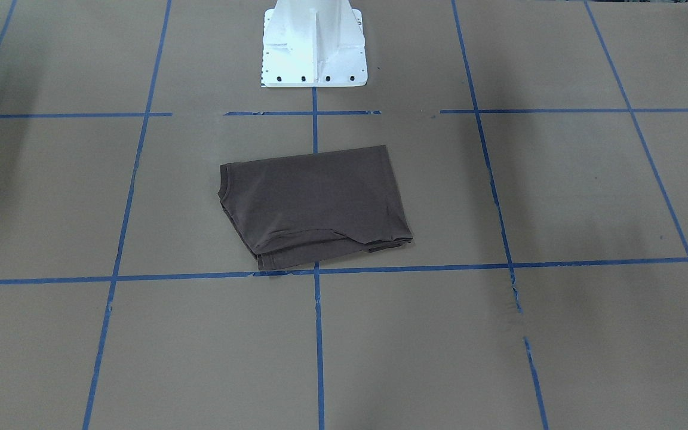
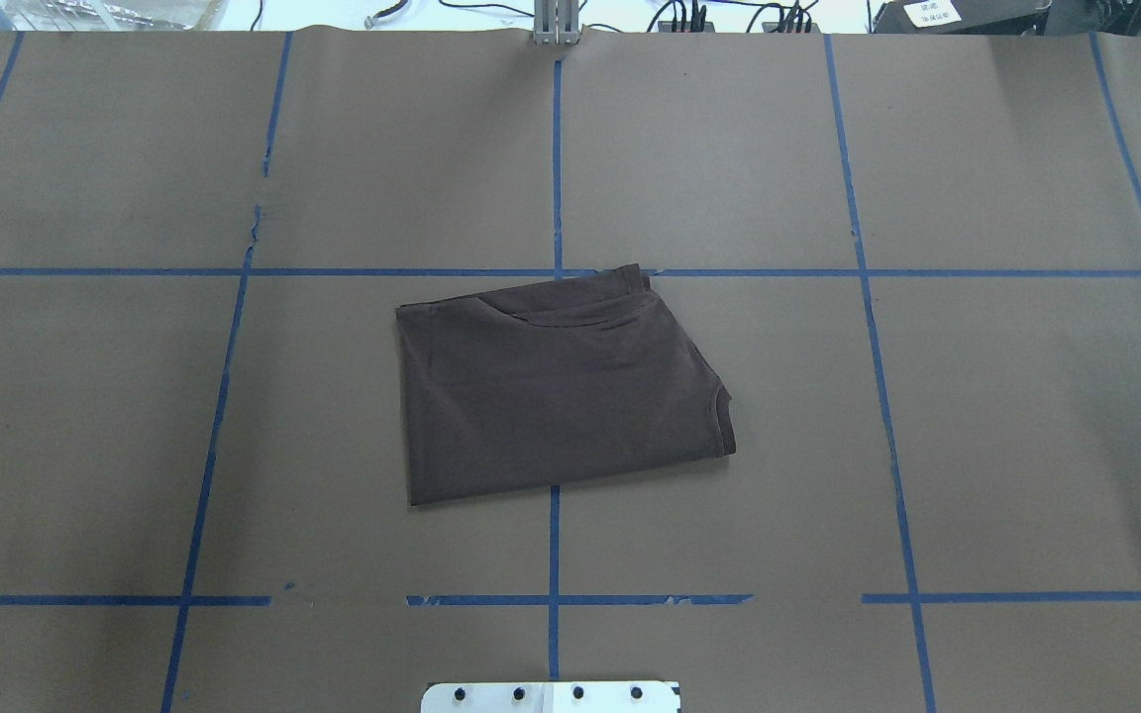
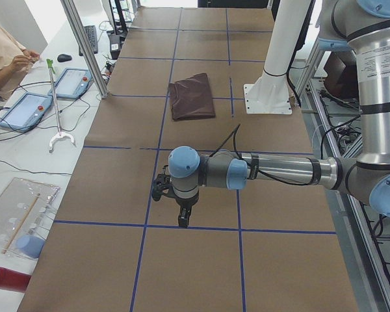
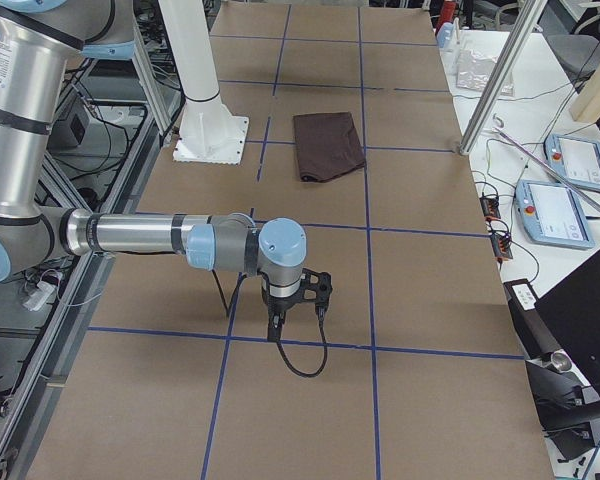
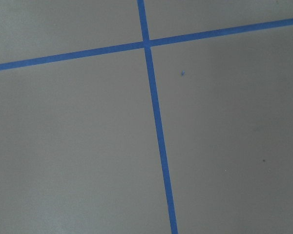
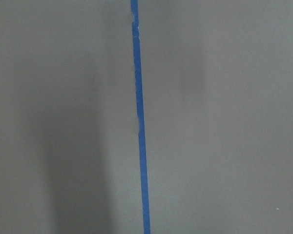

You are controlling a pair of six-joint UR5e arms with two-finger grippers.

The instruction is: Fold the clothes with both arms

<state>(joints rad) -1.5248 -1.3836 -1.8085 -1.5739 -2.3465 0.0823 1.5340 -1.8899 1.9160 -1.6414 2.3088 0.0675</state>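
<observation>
Black against the brown paper, the left gripper point(image 3: 184, 218) hangs fingers-down from the left arm point(image 3: 279, 170), well above the table point(image 2: 1026, 446) beside a line of blue tape point(image 5: 156, 122). The right gripper point(image 4: 276, 326) hangs the same way from the right arm point(image 4: 140, 235). Each shows only in a side view, so I cannot tell whether either pair of jaws is apart or together. The two wrist views show only paper and tape, none of the fingers. Both grippers are well apart from the T-shirt point(image 2: 561, 391), one out toward each end of the table. The shirt lies flat at the table's middle, in front of the white pedestal point(image 1: 314, 45) and across the centre tape line. It is dark brown and folded into a compact, roughly four-sided packet, smooth on top with a few soft creases. The curve of the ribbed collar shows at the edge on the robot's right. Stacked layers of hem show along the edge away from the robot, and a corner there touches the cross line of tape. Sleeves and chest are folded under and cannot be made out.
</observation>
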